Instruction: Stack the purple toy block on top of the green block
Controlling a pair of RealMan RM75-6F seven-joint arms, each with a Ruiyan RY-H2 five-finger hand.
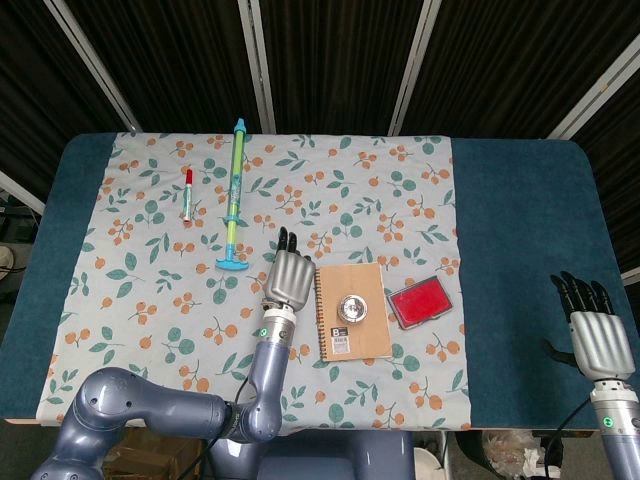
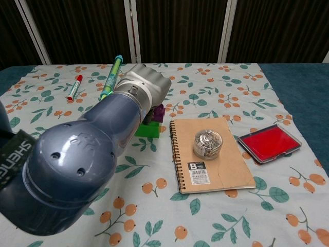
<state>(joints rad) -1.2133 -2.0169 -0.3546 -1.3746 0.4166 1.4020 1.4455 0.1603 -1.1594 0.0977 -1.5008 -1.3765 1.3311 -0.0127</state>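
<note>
Head view, left robot hand: my left robot hand point(image 1: 288, 279) is hovering at centre frame, just left of the notebook point(image 1: 353, 311), covering both blocks.
Head view, right robot hand: my right robot hand point(image 1: 596, 336) is idling at the lower right edge over the bench point(image 1: 520, 250), fingers apart, holding nothing.
Chest view, purple block: my left robot hand point(image 2: 145, 87) is holding the purple block point(image 2: 159, 111) at upper centre, directly over the green block point(image 2: 149, 128); whether they are touching, I cannot tell.
</note>
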